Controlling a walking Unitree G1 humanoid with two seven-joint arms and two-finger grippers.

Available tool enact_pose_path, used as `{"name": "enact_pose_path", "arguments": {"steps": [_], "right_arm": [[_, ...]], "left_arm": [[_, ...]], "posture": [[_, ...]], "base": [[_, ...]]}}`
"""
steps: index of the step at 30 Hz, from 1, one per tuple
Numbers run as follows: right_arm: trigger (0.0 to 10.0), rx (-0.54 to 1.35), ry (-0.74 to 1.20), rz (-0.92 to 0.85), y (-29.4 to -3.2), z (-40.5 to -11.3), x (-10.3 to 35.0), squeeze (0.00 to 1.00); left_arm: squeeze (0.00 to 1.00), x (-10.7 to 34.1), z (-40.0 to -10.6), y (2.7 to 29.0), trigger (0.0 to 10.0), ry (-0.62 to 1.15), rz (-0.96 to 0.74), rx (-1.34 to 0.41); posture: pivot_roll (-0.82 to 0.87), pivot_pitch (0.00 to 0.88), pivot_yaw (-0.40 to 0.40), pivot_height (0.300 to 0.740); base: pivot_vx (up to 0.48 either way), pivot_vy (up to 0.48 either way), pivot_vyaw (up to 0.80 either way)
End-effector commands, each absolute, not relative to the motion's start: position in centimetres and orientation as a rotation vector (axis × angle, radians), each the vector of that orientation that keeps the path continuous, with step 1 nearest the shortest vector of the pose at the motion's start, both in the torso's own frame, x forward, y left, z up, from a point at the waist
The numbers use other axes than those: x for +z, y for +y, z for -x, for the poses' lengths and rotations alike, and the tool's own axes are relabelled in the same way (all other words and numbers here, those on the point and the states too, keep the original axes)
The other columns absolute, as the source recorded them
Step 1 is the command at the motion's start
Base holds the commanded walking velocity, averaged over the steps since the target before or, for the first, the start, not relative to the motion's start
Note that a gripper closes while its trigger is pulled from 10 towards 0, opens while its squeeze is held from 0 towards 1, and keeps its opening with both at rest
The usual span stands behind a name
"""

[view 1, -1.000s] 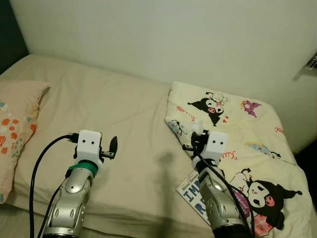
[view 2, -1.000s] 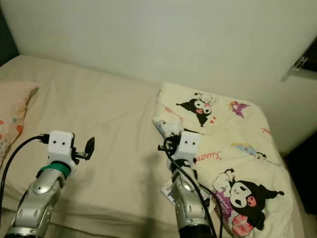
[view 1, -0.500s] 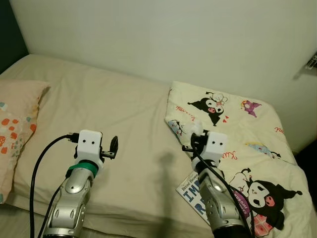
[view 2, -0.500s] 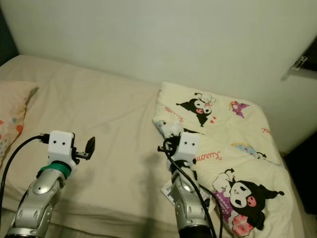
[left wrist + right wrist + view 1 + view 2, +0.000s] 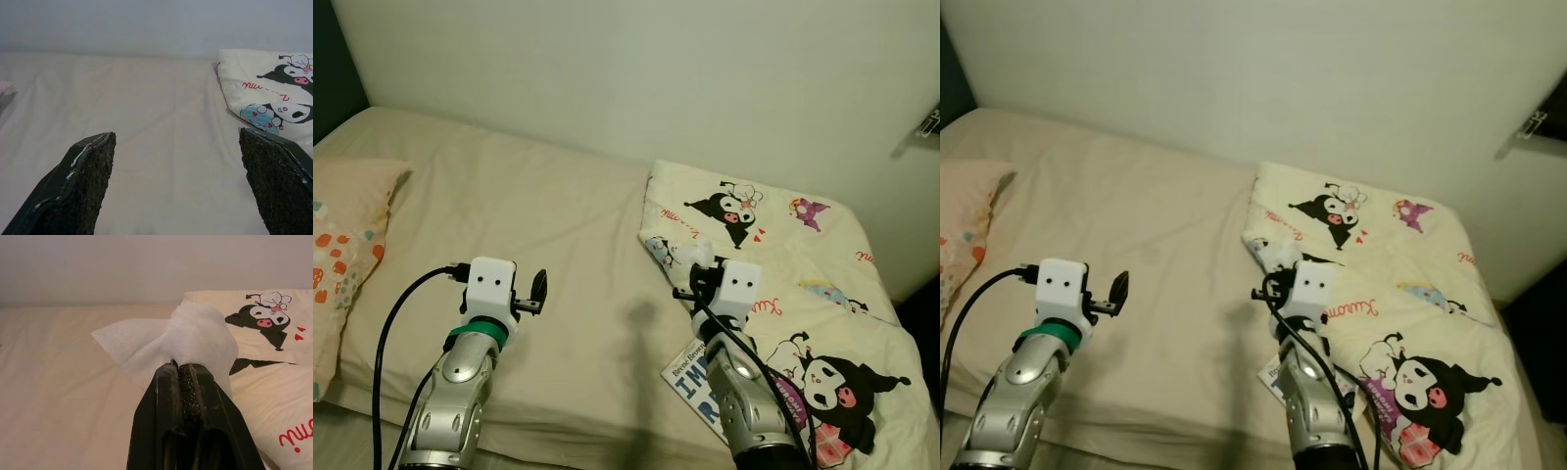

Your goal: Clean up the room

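Observation:
My right gripper (image 5: pixel 182 369) is shut on a crumpled white tissue (image 5: pixel 190 340), held up above the bed near the edge of a cartoon-print blanket (image 5: pixel 803 264). In the left eye view the tissue (image 5: pixel 702 251) peeks out just beyond the white wrist block. My left gripper (image 5: pixel 178 161) is open, with nothing between its fingers (image 5: pixel 85 171), and hovers over the bare beige sheet (image 5: pixel 529 215). A blue and white book (image 5: pixel 690 377) lies on the bed under my right arm.
A patterned pillow (image 5: pixel 342 245) lies at the left end of the bed. A pale wall (image 5: pixel 636 69) runs behind the bed. The folded blanket covers the bed's right part. A dark gap (image 5: pixel 920 313) drops off beyond its right end.

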State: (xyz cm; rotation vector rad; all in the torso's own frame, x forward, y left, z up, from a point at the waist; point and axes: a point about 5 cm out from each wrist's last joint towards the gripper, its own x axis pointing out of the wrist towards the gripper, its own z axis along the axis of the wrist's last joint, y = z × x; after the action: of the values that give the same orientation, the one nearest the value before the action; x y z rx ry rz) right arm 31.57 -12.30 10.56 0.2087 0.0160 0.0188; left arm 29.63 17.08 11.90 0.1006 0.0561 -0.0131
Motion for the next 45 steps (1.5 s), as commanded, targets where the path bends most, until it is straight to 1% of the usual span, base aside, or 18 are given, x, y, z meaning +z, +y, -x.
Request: {"name": "enact_pose_path", "arguments": {"steps": [1, 9, 11, 20, 45], "right_arm": [[10.0, -0.001, 0.048, -0.197, -12.88, -31.34, 9.89, 0.0], [10.0, 0.01, 0.038, -0.161, -12.67, -31.46, 10.08, 0.0], [10.0, 0.011, 0.037, -0.152, -12.59, -31.53, 10.15, 0.0], [10.0, 0.015, 0.038, -0.125, -12.47, -31.58, 10.15, 0.0], [10.0, 0.004, 0.039, -0.119, -12.53, -31.68, 10.16, 0.0]], "left_arm": [[0.0, 11.31, -29.4, 16.87, 10.0, 0.086, -0.098, -0.016], [0.0, 11.32, -29.45, 16.84, 10.0, 0.086, -0.098, -0.017], [0.0, 11.37, -29.5, 16.83, 10.0, 0.086, -0.098, -0.019], [0.0, 11.42, -29.58, 16.71, 10.0, 0.088, -0.099, -0.025], [0.0, 11.42, -29.79, 16.58, 10.0, 0.091, -0.1, -0.033]], "posture": [[0.12, 0.0, -0.062, 0.74], [0.12, 0.0, -0.063, 0.74], [0.12, 0.0, -0.06, 0.74], [0.12, 0.0, -0.057, 0.74], [0.12, 0.0, -0.05, 0.74]], "base": [[0.0, 0.0, 0.0], [0.0, 0.0, 0.0], [0.0, 0.0, 0.58], [0.0, 0.0, 0.8], [0.0, 0.0, 0.8]]}}
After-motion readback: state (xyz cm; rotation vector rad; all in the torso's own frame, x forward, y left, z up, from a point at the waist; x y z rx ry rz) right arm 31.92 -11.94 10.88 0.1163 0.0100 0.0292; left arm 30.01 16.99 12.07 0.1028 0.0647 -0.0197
